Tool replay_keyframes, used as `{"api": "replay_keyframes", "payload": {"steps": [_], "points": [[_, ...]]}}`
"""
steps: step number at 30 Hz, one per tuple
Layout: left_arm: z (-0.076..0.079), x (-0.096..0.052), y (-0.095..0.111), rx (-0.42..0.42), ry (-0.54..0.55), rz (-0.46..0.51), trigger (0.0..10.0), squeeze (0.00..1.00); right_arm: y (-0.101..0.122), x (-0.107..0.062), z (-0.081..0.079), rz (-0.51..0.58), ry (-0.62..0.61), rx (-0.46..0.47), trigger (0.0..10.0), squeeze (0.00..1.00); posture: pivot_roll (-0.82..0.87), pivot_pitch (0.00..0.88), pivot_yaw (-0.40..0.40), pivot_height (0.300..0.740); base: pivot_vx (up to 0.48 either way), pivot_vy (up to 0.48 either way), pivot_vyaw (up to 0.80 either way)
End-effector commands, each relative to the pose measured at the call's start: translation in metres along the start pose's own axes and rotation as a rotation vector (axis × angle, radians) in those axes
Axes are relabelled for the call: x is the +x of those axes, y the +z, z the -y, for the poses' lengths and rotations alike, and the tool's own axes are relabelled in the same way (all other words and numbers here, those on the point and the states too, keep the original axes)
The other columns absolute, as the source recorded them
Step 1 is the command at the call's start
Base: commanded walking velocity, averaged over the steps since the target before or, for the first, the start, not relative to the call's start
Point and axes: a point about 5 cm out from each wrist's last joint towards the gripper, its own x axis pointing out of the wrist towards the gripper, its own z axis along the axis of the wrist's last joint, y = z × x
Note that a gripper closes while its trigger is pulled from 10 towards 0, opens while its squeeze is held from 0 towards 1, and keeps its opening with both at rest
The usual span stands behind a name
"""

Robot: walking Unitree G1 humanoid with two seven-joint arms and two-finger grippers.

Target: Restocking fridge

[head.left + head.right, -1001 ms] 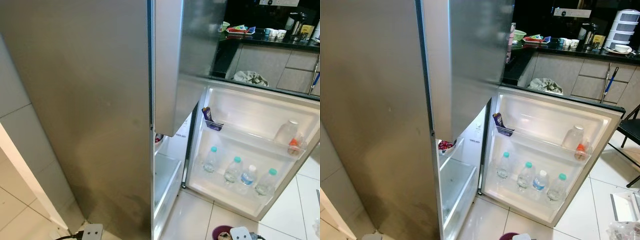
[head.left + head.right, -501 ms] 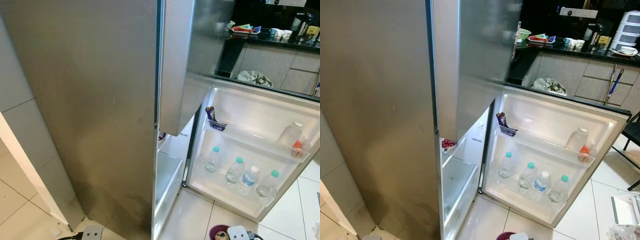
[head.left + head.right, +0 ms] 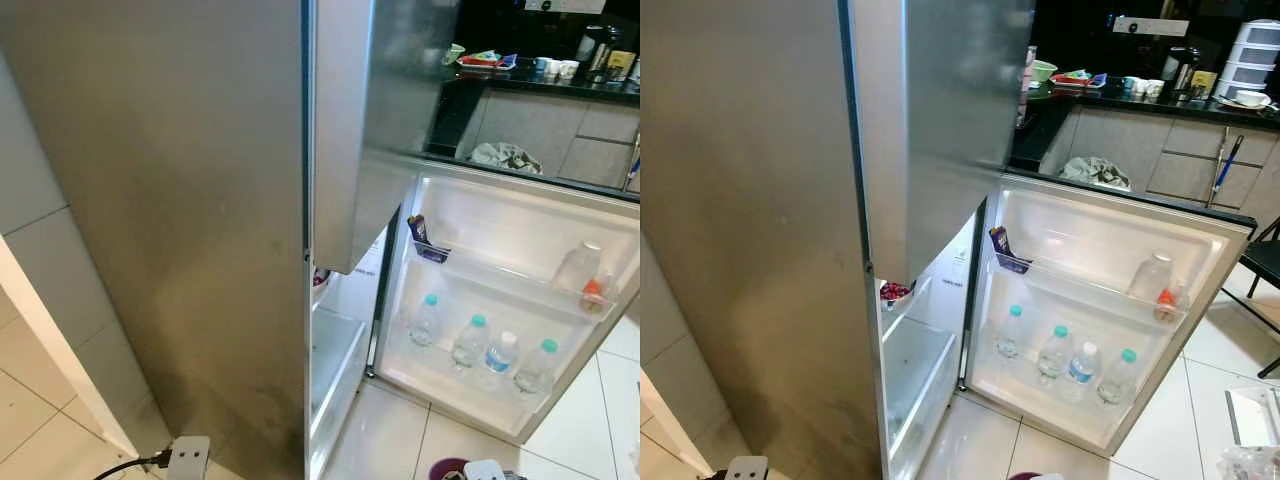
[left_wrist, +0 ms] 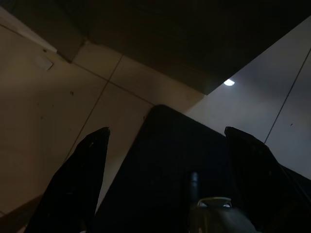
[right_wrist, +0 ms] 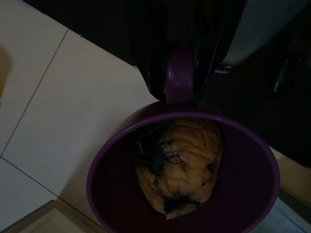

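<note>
So we've got the right gripper (image 5: 181, 73) clamped on the handle of a purple plastic cup (image 5: 184, 170) with a browned, wrinkly food lump (image 5: 177, 165) inside, hanging low over the white floor tiles (image 5: 58, 97). Best move, we reckon: keep it level while stepping around the silver fridge side panel (image 3: 170, 220) toward the open compartment (image 3: 920, 370). The left gripper (image 4: 163, 170) hangs idle with its fingers spread, holding nothing. Watch the closed upper steel door (image 3: 960, 120) overhead; clear water bottles (image 3: 1065, 355) already fill the lower door shelf (image 3: 1040, 390).

A purple cup (image 5: 184, 184) with food inside

A brown lump, maybe bread (image 5: 179, 165), sits in the cup above the white floor tiles (image 5: 63, 107).
</note>
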Motion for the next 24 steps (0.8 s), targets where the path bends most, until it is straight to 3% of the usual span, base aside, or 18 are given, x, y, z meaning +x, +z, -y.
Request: {"api": "replay_keyframes", "payload": {"steps": [1,7,18,24], "points": [[0.0027,-0.0001,-0.0034,0.014,-0.013,-0.021,10.0,0.0,-0.0016,-0.0006,0.0022,-0.002,-0.007,0.003,10.0,0.0,0.05,0.047,-0.022,0.734,0.0,0.0,0.0],[0.001,-0.0006,-0.0061,-0.062,0.026,-0.026,10.0,0.0,-0.0044,-0.0011,-0.0008,-0.006,-0.003,0.013,10.0,0.0,0.04,0.044,-0.029,0.734,0.0,0.0,0.0],[0.0,-0.0017,-0.0103,-0.025,0.014,-0.049,10.0,0.0,0.003,0.0008,-0.0031,0.011,0.001,0.003,10.0,0.0,0.03,0.022,-0.02,0.734,0.0,0.0,0.0],[-0.0002,0.0,-0.0058,-0.021,0.012,-0.048,10.0,0.0,0.0021,0.0,0.0052,0.009,-0.023,0.017,10.0,0.0,0.01,0.017,-0.018,0.734,0.0,0.0,0.0]]}}
